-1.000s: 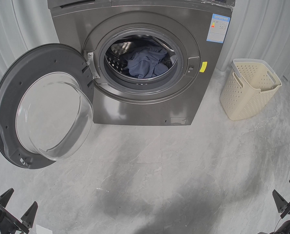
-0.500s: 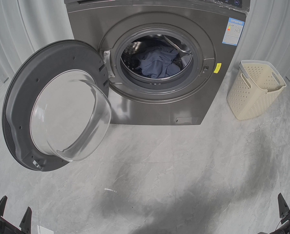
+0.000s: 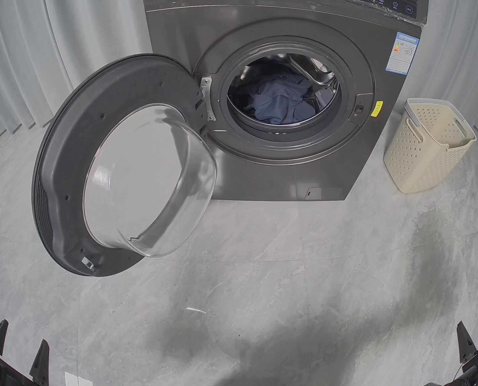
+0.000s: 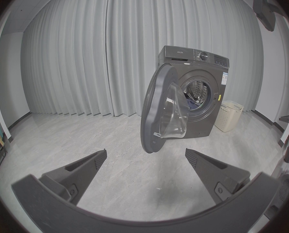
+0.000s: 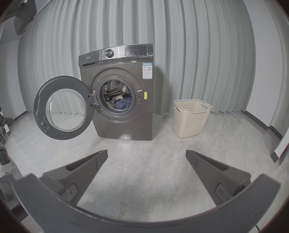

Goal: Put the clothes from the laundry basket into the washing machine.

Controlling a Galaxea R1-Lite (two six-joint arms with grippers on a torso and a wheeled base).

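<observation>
We see the washing machine [image 3: 303, 172] standing against a pale pleated curtain [image 3: 62, 38], with its round door [image 3: 62, 188] swung wide open to the robot's left. The door's clear bowl-shaped window faces out toward us. Inside the drum lie the clothes [image 3: 279, 100], a crumpled heap of blue fabric resting low in the opening and a little toward the back (a darker piece seems to lie at its edge, though we cannot tell what it is). The cream laundry basket [image 3: 426, 156], perforated and with a handle slot on each side, stands upright on the grey tiled floor [image 3: 281, 274] just beside the machine's right flank, apart from it.

Both arms sit low and well back from the machine. The left hand [image 4: 145, 152] has its two dark fingers spread wide apart with nothing between them, and it points toward the open door. The right hand [image 5: 146, 152] is likewise spread and carries nothing, facing the floor between machine and basket.
</observation>
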